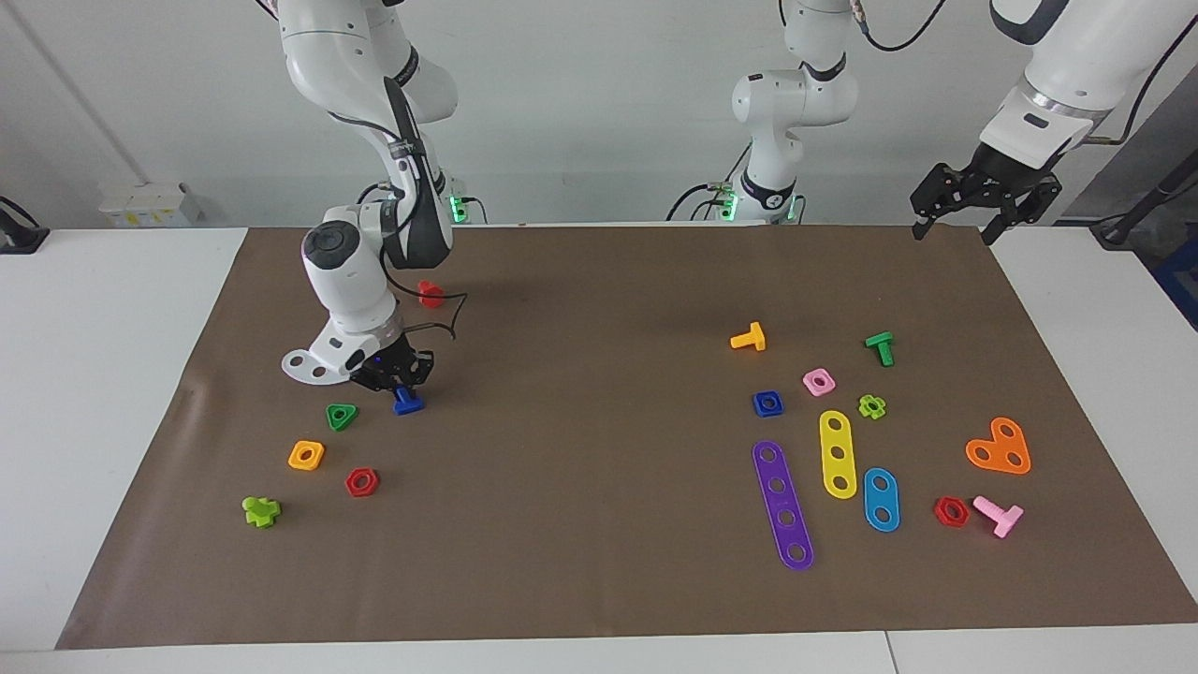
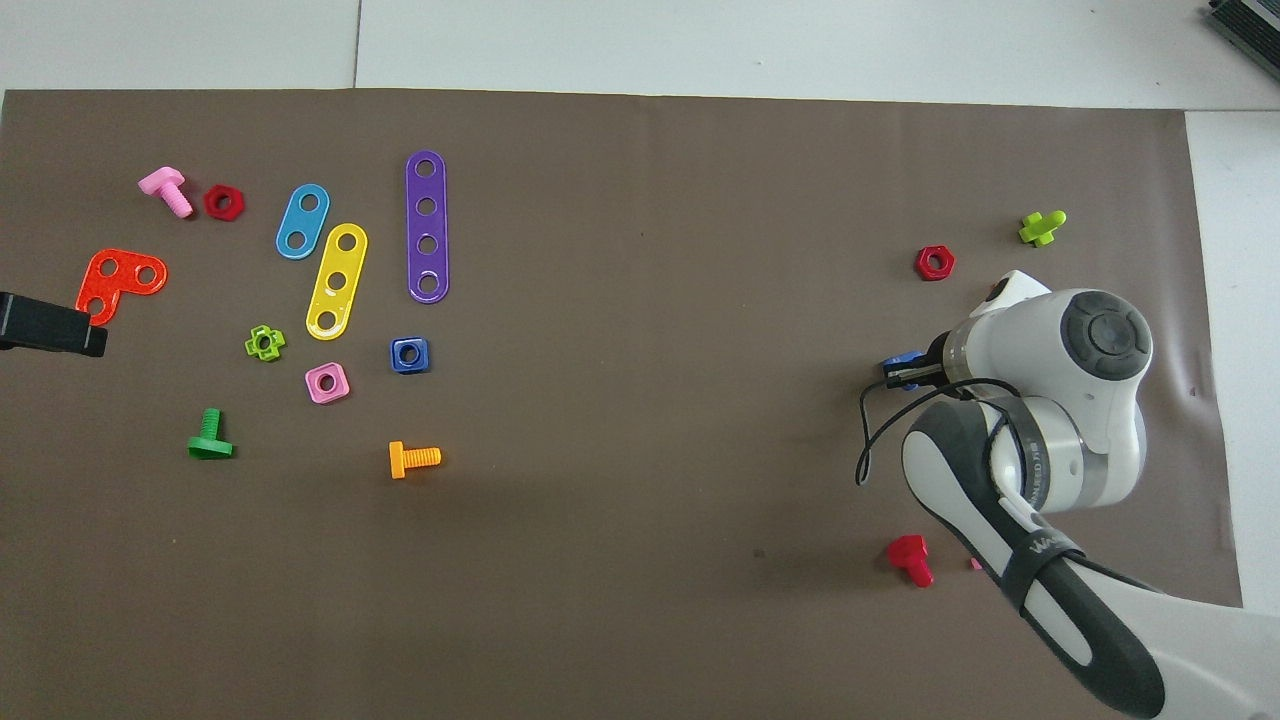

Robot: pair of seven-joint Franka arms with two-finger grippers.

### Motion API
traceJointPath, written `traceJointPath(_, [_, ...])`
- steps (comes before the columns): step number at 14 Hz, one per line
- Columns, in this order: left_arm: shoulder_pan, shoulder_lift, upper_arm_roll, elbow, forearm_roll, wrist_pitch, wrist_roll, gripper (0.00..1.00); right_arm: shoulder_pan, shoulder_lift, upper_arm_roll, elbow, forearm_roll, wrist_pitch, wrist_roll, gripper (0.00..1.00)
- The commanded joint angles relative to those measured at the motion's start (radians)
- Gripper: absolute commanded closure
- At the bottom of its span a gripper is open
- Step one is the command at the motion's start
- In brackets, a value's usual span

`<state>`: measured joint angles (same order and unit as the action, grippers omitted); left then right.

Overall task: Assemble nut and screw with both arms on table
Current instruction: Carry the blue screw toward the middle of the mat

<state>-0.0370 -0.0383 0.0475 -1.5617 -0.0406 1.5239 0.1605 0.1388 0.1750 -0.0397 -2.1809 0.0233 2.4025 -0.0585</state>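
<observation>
The right arm's black two-finger gripper (image 1: 398,382) was down at the brown paper sheet (image 1: 599,580) toward the right arm's end of the table, its fingers clamped together on the small blue plastic bolt with the triangular head (image 1: 406,402). The bolt sat low at the fingertips, at or just off the paper; whether it had cleared the surface could not be told. Just beside it lay a green triangular nut (image 1: 342,416), with an orange square nut (image 1: 306,455) and a red hexagonal nut (image 1: 361,482) farther from the robots, and a red bolt (image 1: 430,294) nearer to them.

The small blue plastic square nut with the round centre hole (image 1: 767,403) lay untouched on the paper toward the left arm's end, well apart from the bolt, next to a pink square nut (image 1: 818,381) and near the end of a long purple plastic strip with four holes (image 1: 782,504). The left arm's gripper (image 1: 983,195) hung high over the edge of the paper at its own end, fingers spread apart, waiting.

So the step in hand looked like the pick-up of the screw — grip made, lift barely begun. The next move probably called for raising the bolt without brushing the green nut, then turning its shaft outward, while the left gripper came down on the blue nut — squarely across its flat sides — so the two parts could meet near mid-table.
</observation>
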Motion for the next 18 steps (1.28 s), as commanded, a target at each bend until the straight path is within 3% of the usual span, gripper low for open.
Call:
traceJointPath(1, [0.005,-0.014,-0.001,-0.012,-0.004,-0.008,-0.009,0.00,0.001,-0.032,0.003,0.116,0.018,-0.155,0.089,1.00])
traceJointPath(6, [0.005,-0.014,-0.001,-0.012,-0.004,-0.008,-0.009,0.00,0.085,-0.032,0.004,0.295,0.017,-0.342,0.267,1.00])
traceJointPath(10, [0.005,-0.014,-0.001,-0.012,-0.004,-0.008,-0.009,0.00,0.226,-0.014,0.004,0.329,0.018,-0.327,0.377,1.00])
traceJointPath(14, [0.005,-0.014,-0.001,-0.012,-0.004,-0.008,-0.009,0.00,0.373,0.144,0.004,0.509,0.020,-0.326,0.567,1.00])
traceJointPath(18, [0.005,-0.014,-0.001,-0.012,-0.004,-0.008,-0.009,0.00,0.465,0.222,0.004,0.535,0.007,-0.284,0.657,1.00])
